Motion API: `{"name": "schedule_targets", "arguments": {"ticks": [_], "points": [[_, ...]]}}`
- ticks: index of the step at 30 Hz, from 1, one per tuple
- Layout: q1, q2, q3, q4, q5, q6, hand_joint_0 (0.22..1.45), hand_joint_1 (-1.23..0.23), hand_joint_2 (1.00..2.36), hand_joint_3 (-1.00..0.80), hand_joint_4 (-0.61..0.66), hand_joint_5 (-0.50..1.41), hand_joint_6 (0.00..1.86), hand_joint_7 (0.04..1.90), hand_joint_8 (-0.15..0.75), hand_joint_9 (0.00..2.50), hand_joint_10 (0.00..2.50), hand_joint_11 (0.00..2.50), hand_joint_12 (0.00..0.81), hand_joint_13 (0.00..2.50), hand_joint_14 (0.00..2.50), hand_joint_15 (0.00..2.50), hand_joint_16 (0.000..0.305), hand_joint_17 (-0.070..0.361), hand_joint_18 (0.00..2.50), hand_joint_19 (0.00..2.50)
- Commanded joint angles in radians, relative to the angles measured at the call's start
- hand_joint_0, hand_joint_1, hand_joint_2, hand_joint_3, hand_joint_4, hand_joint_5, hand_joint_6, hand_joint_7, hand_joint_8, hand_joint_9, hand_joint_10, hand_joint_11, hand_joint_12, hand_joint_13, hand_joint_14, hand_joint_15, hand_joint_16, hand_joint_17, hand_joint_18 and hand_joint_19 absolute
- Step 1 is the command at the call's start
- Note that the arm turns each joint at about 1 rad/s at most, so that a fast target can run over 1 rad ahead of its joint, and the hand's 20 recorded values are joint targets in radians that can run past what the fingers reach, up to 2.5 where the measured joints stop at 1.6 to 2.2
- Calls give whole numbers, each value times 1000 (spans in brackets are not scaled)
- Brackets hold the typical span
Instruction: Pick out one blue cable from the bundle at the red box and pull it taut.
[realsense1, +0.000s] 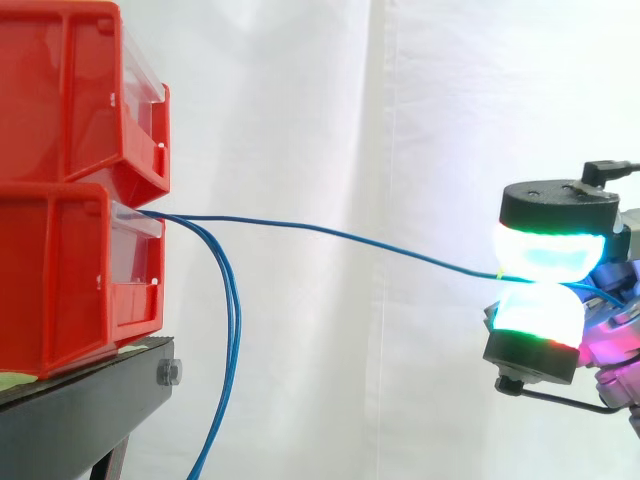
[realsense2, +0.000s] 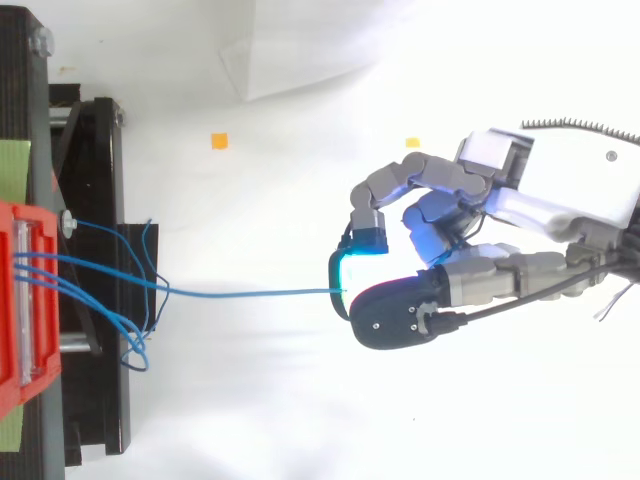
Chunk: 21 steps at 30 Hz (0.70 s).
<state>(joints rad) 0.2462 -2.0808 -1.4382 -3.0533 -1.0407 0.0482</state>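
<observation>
Side view: one blue cable (realsense1: 330, 232) runs from the lip of the lower red box (realsense1: 60, 270) across open air to the hand (realsense1: 557, 207) at the right. Its glowing fingers (realsense1: 550, 250) are clamped on the cable from above and below. The line bows upward in a shallow curve, so it looks short of taut. Two other strands (realsense1: 234, 330) droop from the same lip past the black stand (realsense1: 90, 400). The pinch is only pad against pad on a thin wire, and a harder pull could let the cable slide out. Top view: the cable (realsense2: 250, 293) leaves the bundle (realsense2: 110, 290) at the box (realsense2: 25, 300) and reaches the fingers (realsense2: 368, 228) in a nearly straight line, with the hand (realsense2: 520, 215) well clear of the stand (realsense2: 95, 200). The strands cross and loop just off the box, so further pull may snag a neighbour and drag it along. If the far end is fixed, it may instead tug the box toward the stand's edge.
</observation>
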Motion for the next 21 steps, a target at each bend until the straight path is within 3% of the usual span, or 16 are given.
{"name": "schedule_targets", "arguments": {"ticks": [1, 5, 15, 21], "points": [[7, 4, -21, 38, 8, -2, 729, -746, 1031, 5, -259, -200, 979, 1364, 239, 830, 2500, 1354, 292, 962, 2500, 1322, 33, 75, 1229, 1671], [7, 4, -21, 44, 10, -5, 730, -746, 1031, 2, -255, -200, 979, 1355, 243, 833, 2500, 1350, 292, 960, 2500, 1320, 34, 76, 1230, 1672], [8, 4, -21, 163, 19, -85, 730, -746, 1031, 2, -258, -199, 979, 1357, 246, 834, 2500, 1368, 292, 958, 2500, 1322, 34, 76, 1230, 1680], [8, 4, -21, 169, 19, -99, 730, -746, 1031, 3, -254, -199, 979, 1353, 238, 832, 2500, 1333, 294, 961, 2500, 1292, 33, 75, 1231, 1673]]}}
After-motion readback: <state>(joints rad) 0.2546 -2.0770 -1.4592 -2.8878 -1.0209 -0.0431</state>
